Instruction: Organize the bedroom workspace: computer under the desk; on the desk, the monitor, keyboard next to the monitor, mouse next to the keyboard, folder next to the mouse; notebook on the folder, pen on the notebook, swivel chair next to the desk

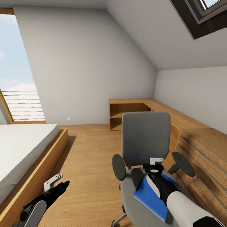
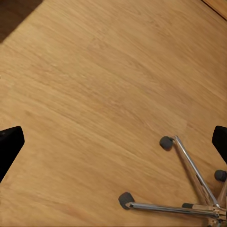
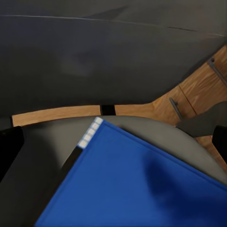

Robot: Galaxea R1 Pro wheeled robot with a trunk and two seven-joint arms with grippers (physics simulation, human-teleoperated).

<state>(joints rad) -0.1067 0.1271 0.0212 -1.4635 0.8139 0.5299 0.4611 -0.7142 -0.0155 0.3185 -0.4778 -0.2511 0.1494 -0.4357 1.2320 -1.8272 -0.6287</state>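
On chair seat (image 1: 130, 189): folder (image 1: 149, 197) under open right gripper (image 3: 113, 142); left gripper (image 2: 113, 142) open, empty.

1. The folder (image 1: 150, 199) is bright blue, with a black strip along its spine and a short row of pale squares at one corner; a soft dark shadow falls on it under the right fingers (image 3: 9, 146).
2. The swivel chair (image 1: 145, 142) has grey padding, black armrests and a chrome star base (image 2: 189, 198) with dark grey casters.
3. The floor (image 2: 94, 94) below the left fingers (image 2: 9, 144) is warm honey-coloured wood with fine streaked grain.
4. Both pairs of fingers are black; the right arm's sleeve (image 1: 186, 205) is white.
5. The wooden chest (image 1: 205, 151) is light oak with grey bar handles.
6. The bed (image 1: 22, 145) is white on a tan frame.
7. The walls (image 1: 88, 63) are pale grey.
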